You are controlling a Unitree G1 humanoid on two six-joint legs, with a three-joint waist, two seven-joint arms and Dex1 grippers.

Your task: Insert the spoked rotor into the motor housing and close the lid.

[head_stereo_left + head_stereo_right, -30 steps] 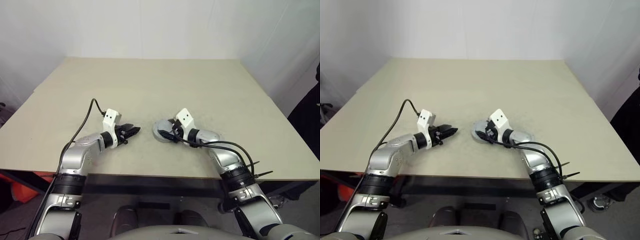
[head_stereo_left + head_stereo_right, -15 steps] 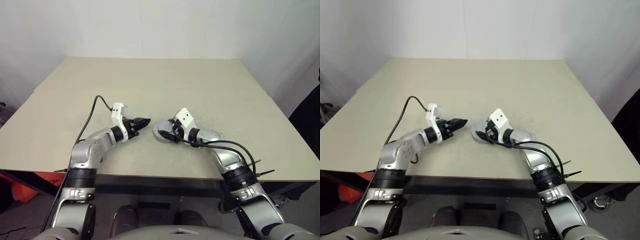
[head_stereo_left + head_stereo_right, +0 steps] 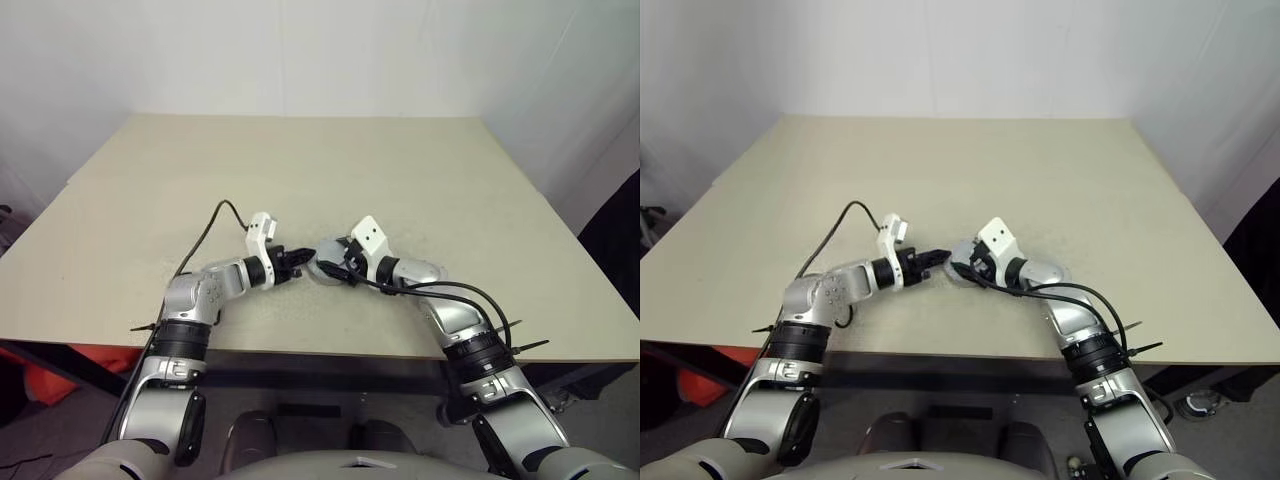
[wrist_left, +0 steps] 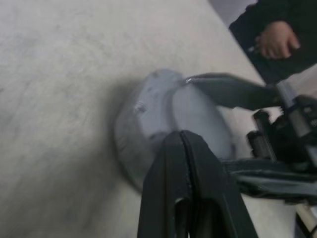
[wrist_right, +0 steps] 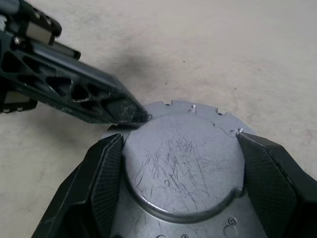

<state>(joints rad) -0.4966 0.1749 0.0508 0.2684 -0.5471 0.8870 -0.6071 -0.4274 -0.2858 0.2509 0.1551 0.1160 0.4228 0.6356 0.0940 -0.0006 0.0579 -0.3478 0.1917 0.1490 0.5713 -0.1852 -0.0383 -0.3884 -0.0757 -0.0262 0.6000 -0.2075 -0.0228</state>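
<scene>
Head views, surface: a wide beige table (image 3: 300, 170), matte and faintly speckled, with plain white walls behind it.
Head views, left arm: the left gripper (image 3: 303, 257) reaches in from nine o'clock, its tips at the edge of the grey part.
Head views, right arm: the right gripper (image 3: 338, 262) comes in from three o'clock, over the same part near the table's front.
Left wrist view, tool: both black fingers (image 4: 171, 168) are pressed flat together, nothing between them, the tip against the part's side.
Left wrist view, part: the motor housing (image 4: 148, 114), a short round grey metal drum lying on the beige surface.
Left wrist view, room: a person's hand (image 4: 275, 39) against dark clothing, beyond the table edge.
Right wrist view, part: the lid (image 5: 183, 158), a scratched, raised grey disc on a flange with small notches and holes, covers the housing.
Right wrist view, tool: two textured black pads (image 5: 106, 173) stand wide, clamped on the lid's raised centre at nine and three o'clock.
Right wrist view, other arm: the left gripper's tip touches the flange at ten o'clock.
</scene>
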